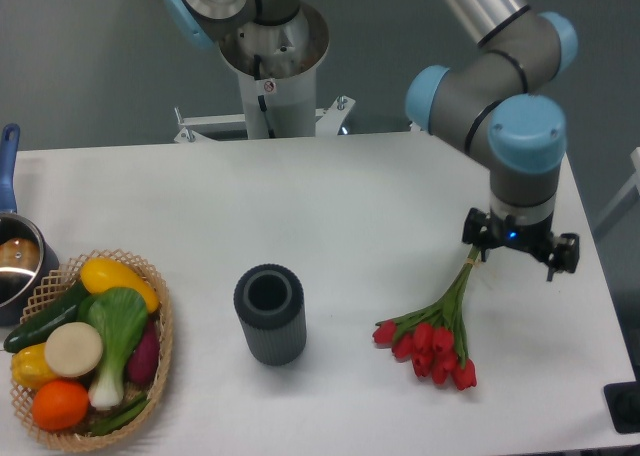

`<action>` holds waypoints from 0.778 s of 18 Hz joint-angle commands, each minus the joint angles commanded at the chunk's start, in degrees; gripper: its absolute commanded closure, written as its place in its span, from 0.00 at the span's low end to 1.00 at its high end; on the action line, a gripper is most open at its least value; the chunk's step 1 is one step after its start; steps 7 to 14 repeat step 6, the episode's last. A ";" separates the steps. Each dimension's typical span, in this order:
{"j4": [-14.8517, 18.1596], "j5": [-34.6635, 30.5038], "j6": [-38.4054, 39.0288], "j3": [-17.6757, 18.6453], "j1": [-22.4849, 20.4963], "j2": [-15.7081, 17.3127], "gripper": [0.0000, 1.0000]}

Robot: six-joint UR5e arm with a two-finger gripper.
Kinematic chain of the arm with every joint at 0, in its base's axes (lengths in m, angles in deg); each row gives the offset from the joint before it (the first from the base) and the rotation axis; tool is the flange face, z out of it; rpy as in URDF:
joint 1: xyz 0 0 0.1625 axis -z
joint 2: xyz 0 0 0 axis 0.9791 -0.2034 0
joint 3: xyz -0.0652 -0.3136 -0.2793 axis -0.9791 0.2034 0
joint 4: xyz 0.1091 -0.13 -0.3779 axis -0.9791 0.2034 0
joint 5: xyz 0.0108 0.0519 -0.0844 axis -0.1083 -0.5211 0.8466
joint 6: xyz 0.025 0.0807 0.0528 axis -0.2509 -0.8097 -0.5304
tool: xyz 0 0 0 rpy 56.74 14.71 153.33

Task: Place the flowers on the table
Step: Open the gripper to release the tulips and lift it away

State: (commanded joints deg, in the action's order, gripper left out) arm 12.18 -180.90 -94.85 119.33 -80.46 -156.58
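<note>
The flowers, red tulip buds on long green stems, lie slanted on the white table at the right front. The buds point toward the front and the stem ends reach up to my gripper. The gripper points straight down over the stem ends, close to the table's right edge. Its black fingers stick out on both sides of the wrist, so the jaws look spread. The stem ends sit by the left finger, not between the two. The fingertips show below the black fingers.
A dark ribbed cylinder stands upright left of the flowers. A wicker basket of vegetables and fruit sits at the front left, with a pot behind it. The robot base stands at the back.
</note>
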 joint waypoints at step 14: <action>0.88 2.81 -8.19 2.11 -4.57 1.58 0.00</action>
